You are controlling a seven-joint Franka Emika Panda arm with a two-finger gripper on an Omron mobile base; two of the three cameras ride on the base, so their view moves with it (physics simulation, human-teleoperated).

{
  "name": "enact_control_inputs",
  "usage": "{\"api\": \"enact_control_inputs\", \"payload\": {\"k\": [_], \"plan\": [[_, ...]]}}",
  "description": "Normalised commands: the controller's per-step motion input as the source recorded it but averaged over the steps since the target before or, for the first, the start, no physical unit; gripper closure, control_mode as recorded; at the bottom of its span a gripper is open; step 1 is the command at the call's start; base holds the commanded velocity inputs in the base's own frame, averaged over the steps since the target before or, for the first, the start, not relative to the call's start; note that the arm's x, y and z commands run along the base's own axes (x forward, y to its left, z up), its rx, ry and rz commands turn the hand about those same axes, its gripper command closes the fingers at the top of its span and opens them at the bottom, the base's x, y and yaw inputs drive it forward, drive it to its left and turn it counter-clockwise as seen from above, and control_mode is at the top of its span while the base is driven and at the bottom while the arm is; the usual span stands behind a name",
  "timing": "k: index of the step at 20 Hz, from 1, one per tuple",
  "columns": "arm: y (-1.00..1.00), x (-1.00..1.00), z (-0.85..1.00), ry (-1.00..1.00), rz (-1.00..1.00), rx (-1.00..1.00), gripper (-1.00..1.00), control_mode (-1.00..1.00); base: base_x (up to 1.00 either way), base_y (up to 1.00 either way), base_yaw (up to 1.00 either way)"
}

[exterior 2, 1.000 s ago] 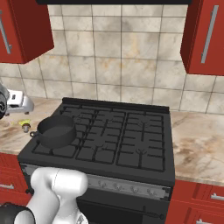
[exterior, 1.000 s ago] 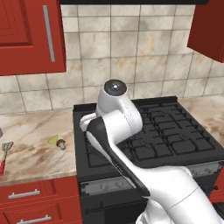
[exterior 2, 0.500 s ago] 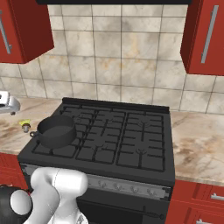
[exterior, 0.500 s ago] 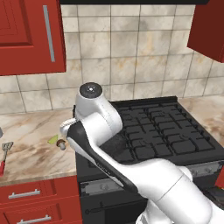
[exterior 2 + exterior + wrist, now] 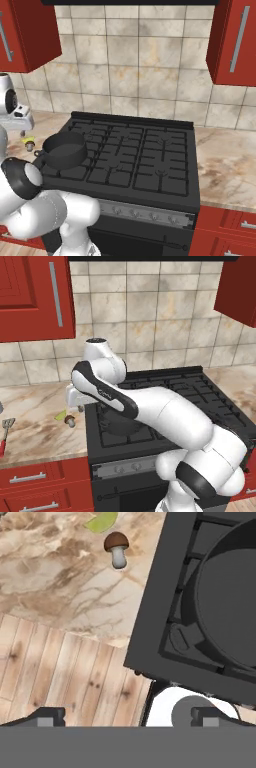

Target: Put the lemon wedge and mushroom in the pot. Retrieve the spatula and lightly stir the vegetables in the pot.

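Marble-look beige worktop [image 5: 35, 426] runs along the left of the left base view, red drawers below it and red wall cabinets [image 5: 35, 296] in the upper left and upper right corners; tiled backsplash [image 5: 150, 321] in pale stone fills the middle. A black gas stove [image 5: 135, 160] sits centre frame in the right base view, w/ more worktop to its right. The pot [image 5: 64, 149], dark grey & short, stands on the stove's front-left burner, at the left-centre of that view; in the hand view it shows as a big dark round at the right edge. The lemon wedge [image 5: 61, 415] and mushroom [image 5: 70, 420] lie on the worktop just beside the stove's left edge, close together; in the hand view the mushroom [image 5: 116, 548] is at the top, brown cap up-frame, pale stem down, w/ the wedge [image 5: 102, 521] just above-left of it, apart from it. The spatula [image 5: 5, 432] lies at the far left edge of the left base view, red handle toward the bottom, grey head up. The claw [image 5: 127, 717] is spread wide, nothing between its tips, hanging over the worktop's front edge by the stove corner; wood plank floor [image 5: 65, 677] shows below in the hand view.
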Motion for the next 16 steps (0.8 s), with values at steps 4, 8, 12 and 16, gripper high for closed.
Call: {"api": "enact_control_inputs", "payload": {"k": [4, 8, 12, 16], "plan": [[0.30, 0.33, -0.20, -0.06, 0.00, -0.08, -1.00, -1.00, 0.00, 0.00, 0.00], [0.27, 0.45, -0.44, -0.04, 0.00, -0.02, -1.00, -1.00, 0.00, 0.00, 0.00], [0.26, 0.55, -0.40, -0.02, 0.00, 0.00, -1.00, -1.00, 0.00, 0.00, 0.00], [0.33, 0.40, -0.50, -0.02, 0.00, 0.00, -1.00, -1.00, 0.00, 0.00, 0.00]]}}
